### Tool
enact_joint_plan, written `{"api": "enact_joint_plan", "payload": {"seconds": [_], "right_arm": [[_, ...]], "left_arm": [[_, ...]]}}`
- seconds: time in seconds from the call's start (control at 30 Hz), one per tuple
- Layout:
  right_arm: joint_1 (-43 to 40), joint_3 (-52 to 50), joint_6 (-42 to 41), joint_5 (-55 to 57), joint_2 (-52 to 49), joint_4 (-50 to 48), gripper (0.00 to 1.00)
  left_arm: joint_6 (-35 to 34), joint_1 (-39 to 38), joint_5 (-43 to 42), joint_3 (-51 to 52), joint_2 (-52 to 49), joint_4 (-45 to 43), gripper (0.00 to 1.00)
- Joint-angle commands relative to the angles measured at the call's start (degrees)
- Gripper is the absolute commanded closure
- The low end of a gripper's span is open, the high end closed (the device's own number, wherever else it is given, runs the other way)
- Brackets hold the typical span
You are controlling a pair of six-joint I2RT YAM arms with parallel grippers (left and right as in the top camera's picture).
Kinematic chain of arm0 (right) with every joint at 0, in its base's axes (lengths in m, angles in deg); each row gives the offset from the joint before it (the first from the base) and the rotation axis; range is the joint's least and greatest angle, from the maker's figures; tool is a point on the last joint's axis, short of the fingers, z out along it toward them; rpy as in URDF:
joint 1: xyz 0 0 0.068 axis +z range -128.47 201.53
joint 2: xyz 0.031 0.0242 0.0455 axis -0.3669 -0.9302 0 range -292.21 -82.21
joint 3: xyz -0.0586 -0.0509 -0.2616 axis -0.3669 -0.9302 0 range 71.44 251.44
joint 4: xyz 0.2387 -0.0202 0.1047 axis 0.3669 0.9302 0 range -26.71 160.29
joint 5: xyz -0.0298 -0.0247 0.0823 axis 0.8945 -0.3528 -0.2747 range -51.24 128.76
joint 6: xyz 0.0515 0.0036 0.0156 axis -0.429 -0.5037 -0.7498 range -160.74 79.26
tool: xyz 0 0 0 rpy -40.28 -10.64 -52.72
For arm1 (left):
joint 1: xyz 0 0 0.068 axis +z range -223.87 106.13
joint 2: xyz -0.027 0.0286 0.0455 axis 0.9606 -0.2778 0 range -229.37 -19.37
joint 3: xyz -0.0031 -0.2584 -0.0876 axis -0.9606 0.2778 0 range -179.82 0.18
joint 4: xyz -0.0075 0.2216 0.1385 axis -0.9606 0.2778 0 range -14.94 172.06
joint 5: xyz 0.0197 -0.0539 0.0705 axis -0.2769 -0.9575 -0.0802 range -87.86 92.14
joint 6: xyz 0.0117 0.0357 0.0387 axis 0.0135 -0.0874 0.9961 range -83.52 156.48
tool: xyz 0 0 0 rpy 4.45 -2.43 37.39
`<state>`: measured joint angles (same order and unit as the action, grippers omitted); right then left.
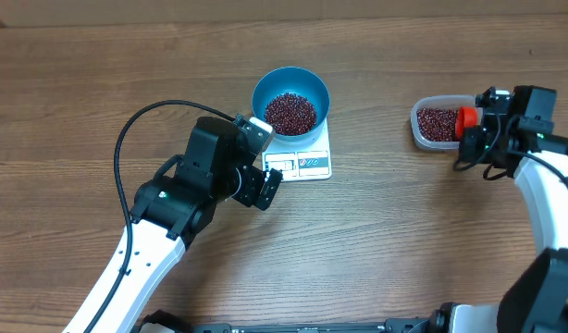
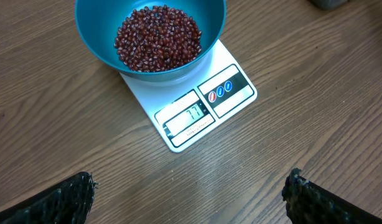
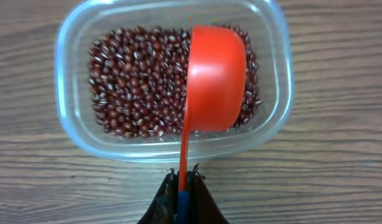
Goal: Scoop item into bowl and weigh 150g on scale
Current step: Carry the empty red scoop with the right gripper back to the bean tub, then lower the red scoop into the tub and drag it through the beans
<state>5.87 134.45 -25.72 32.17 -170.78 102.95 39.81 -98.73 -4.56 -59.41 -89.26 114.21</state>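
Many glossy beans (image 3: pixel 135 93) underlie rounded, perhaps plastic scoop (image 3: pixel 216 81).

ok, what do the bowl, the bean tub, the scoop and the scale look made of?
Bowl: opaque blue plastic by the look, smooth with a soft sheen.
Tub: clear plastic, see-through wall with rounded corners.
Scoop: orange-red plastic, glossy, cup and thin handle apparently one moulded piece.
Scale: white housing, probably plastic, satin finish; the top plate's material is not certain.
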Motion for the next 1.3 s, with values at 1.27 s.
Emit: {"api": "enact_joint_plan", "payload": {"seconds": [1.27], "right_arm": [[-0.1, 0.7, -0.4, -13.3, -9.9, -1.4, 0.96]], "left_arm": [[-0.6, 0.1, -0.4, 0.0, -0.3, -0.2, 0.0]]}}
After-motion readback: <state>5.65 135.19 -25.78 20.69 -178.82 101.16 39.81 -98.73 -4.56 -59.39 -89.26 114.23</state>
